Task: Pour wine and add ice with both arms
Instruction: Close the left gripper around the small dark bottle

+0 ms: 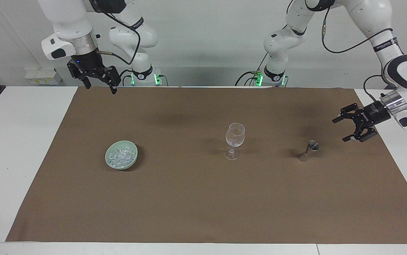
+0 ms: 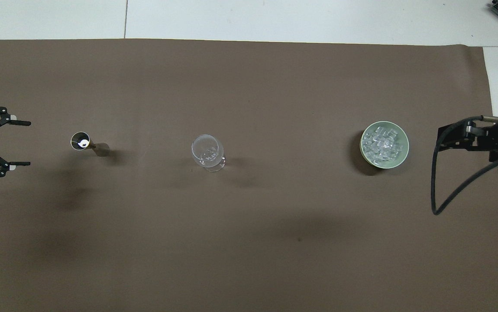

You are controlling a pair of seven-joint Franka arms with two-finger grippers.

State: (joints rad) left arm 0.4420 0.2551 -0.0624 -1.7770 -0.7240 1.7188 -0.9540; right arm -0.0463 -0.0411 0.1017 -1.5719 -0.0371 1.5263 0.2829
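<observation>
Heaped within green bowl (image 1: pixel 121 159), glassy whitish ice (image 1: pixel 120 155)

Left hand (image 1: pixel 341 128) jaws apart, beside jigger (image 1: pixel 309 150); right hand (image 1: pixel 99 86) raised over brown mat (image 1: pixel 189 198) edge.

Ice (image 1: pixel 120 156) in bowl (image 1: pixel 131 161); glass (image 1: pixel 235 140) between bowl and jigger (image 1: pixel 307 150).

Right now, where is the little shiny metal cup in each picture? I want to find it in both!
Facing view: the metal cup stands on the brown mat, toward the left arm's end, with the open left gripper in the air close by.
Overhead view: the metal cup is near that picture's left edge.
Shared landmark: the wine glass stands mid-mat, between the cup and the green ice bowl.
</observation>
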